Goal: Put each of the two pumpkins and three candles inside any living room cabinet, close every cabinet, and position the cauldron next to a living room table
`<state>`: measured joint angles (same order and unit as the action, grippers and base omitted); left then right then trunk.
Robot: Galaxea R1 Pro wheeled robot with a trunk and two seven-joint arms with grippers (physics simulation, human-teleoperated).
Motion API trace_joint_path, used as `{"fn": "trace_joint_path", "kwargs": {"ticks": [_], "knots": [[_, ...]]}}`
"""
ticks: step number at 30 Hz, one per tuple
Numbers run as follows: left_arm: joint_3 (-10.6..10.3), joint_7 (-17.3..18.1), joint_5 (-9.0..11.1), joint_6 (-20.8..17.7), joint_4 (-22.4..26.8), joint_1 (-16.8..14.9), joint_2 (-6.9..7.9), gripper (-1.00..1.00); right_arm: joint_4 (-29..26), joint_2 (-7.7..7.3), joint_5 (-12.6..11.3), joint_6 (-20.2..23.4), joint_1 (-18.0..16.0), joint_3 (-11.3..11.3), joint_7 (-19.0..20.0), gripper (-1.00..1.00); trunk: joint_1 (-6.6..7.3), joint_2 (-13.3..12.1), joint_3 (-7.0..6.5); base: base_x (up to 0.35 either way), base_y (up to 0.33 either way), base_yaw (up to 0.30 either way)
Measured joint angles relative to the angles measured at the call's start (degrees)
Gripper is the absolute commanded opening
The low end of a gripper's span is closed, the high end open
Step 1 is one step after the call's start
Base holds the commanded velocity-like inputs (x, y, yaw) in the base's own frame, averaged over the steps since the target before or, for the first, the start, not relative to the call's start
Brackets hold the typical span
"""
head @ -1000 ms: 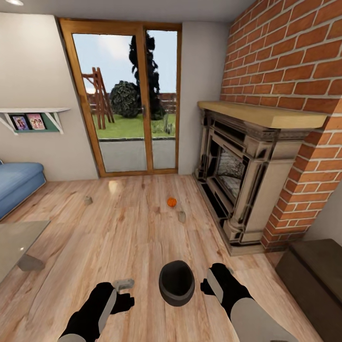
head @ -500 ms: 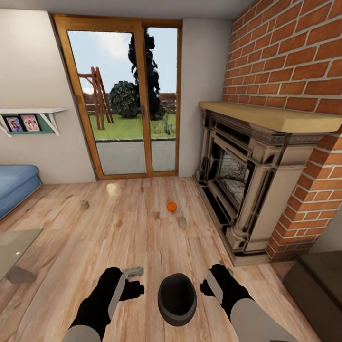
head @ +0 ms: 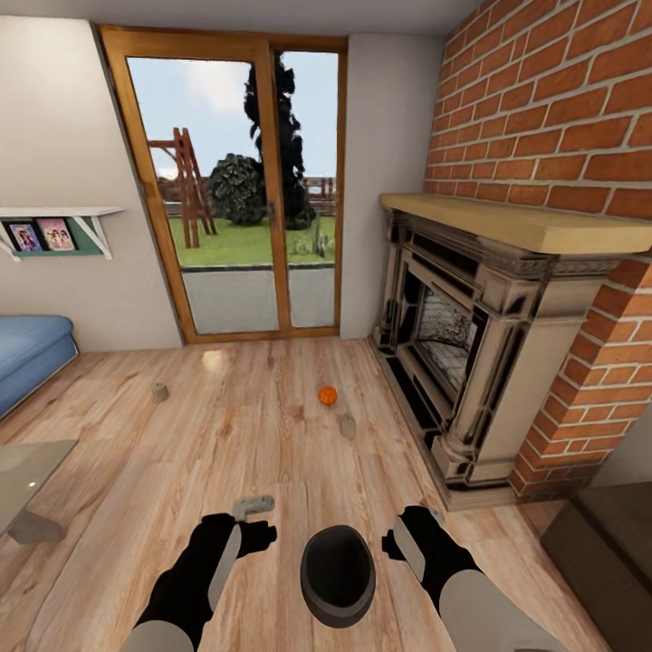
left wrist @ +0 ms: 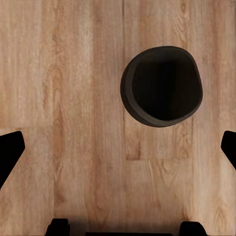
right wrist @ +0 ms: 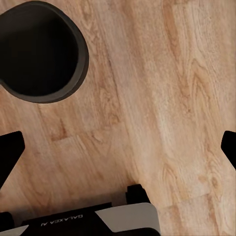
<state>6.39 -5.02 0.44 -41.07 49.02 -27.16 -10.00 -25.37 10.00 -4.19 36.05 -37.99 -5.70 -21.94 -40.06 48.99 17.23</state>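
The cauldron (head: 338,575) stands on the wood floor (head: 272,453) between my left gripper (head: 254,516) and right gripper (head: 403,543), both lowered, spread wide and empty. Farther off lie a pumpkin (head: 327,395) and two candles (head: 348,426) (head: 160,391), before the fireplace (head: 462,344) and glass door (head: 240,190).
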Motion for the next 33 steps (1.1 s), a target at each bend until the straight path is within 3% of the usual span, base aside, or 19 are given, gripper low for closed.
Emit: {"fn": "trace_joint_path", "kwargs": {"ticks": [3,5,8,11,14,17,23,33], "knots": [[-0.01,-0.33,0.05,0.57,-0.98,0.0,0.0,1.0,0.03,0.0,0.1,-0.04,0.01,0.23,0.03,1.0,0.0,0.0,0.0,0.002,0.0,0.0],[0.04,-1.66,0.06,3.03,-2.08,0.0,0.0,1.0,0.05,0.0,0.12,-0.23,0.02,1.97,0.05,1.0,0.0,0.0,0.0,0.0,0.0,0.0],[0.14,-6.7,0.16,7.09,-2.7,0.0,0.0,1.0,0.07,0.0,-0.06,-1.95,0.02,5.46,0.12,1.0,0.0,0.0,0.0,0.0,0.0,0.0],[0.23,-9.35,1.03,8.17,-2.82,0.0,0.0,1.0,0.08,0.0,-0.19,-2.54,0.02,6.59,0.24,1.0,0.0,0.0,0.0,0.0,0.0,0.0],[0.0,-10.55,3.73,8.97,-3.86,0.0,0.0,1.0,0.04,0.0,-0.23,-2.72,0.26,7.08,2.12,1.0,0.0,0.0,0.0,0.0,-0.019,0.0],[-0.14,-10.93,4.87,9.31,-5.6,0.0,0.0,1.0,-0.01,0.0,-0.06,-2.57,0.34,7.23,4.64,1.0,0.0,0.0,0.0,0.0,-0.19,0.0],[-0.2,-11.05,5.24,9.42,-6.32,0.0,0.0,1.0,-0.03,0.0,0.05,-2.48,0.37,7.27,5.65,1.0,0.0,0.0,0.0,0.0,-0.251,0.034],[-0.15,-11.06,5.28,10.09,-6.51,0.0,0.0,1.0,-0.03,0.0,0.06,-2.39,0.37,7.28,5.69,1.0,0.0,0.0,0.0,0.012,-0.026,0.178]]}}
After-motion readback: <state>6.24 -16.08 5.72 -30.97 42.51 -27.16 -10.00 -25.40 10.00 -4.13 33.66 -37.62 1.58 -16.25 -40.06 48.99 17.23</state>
